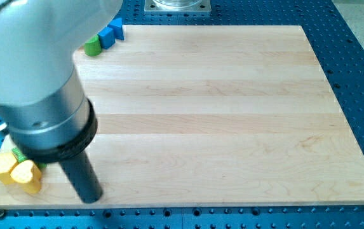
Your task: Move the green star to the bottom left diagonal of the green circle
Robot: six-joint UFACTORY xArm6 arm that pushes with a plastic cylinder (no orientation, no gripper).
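Your arm fills the view's left — a big pale housing, then a grey metal collar, then the dark rod slanting down to my tip point(91, 197), which sits near the bottom-left corner of the wooden bench point(232, 114). There is no hand on this rig, only the rod, so nothing opens or clamps.

Just to the view's left of my tip lie two yellow blocks, touching each other: a yellow heart point(28, 176) and a second yellow block point(4, 165) whose shape you cannot make out. A sliver of green point(18, 154) peeks out right under the collar above them — whether it is the green star cannot be told.

The green circle point(93, 46) sits at the bench's top-left, touching a blue block point(110, 33).

No brand, label or writing is readable anywhere.
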